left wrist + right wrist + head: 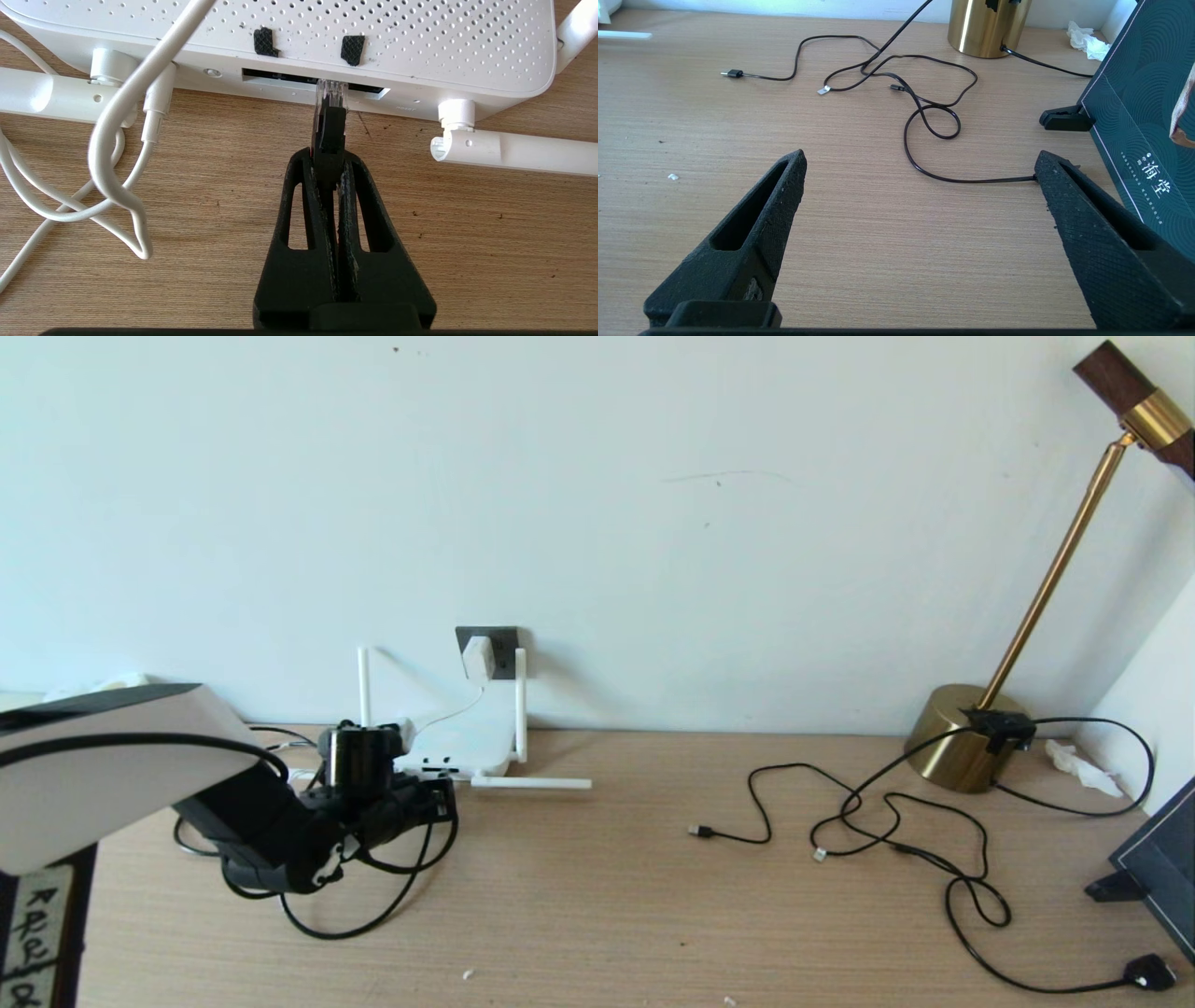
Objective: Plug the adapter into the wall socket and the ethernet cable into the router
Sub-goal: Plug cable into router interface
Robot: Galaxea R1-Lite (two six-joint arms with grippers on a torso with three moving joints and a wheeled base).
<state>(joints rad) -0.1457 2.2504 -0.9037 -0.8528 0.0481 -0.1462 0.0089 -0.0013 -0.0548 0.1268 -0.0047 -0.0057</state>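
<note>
1 tool (328,161) pinches ethernet cable (330,130).

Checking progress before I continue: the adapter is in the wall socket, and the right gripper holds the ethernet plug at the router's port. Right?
Not quite: the left gripper holds the ethernet plug at the router, as the left wrist view shows. The adapter is in the wall socket.

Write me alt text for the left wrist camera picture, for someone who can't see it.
The left hand, shut on the ethernet cable, holds its clear plug at the dark port slot on the white router. White cords loop over the wooden desk beside it.
</note>
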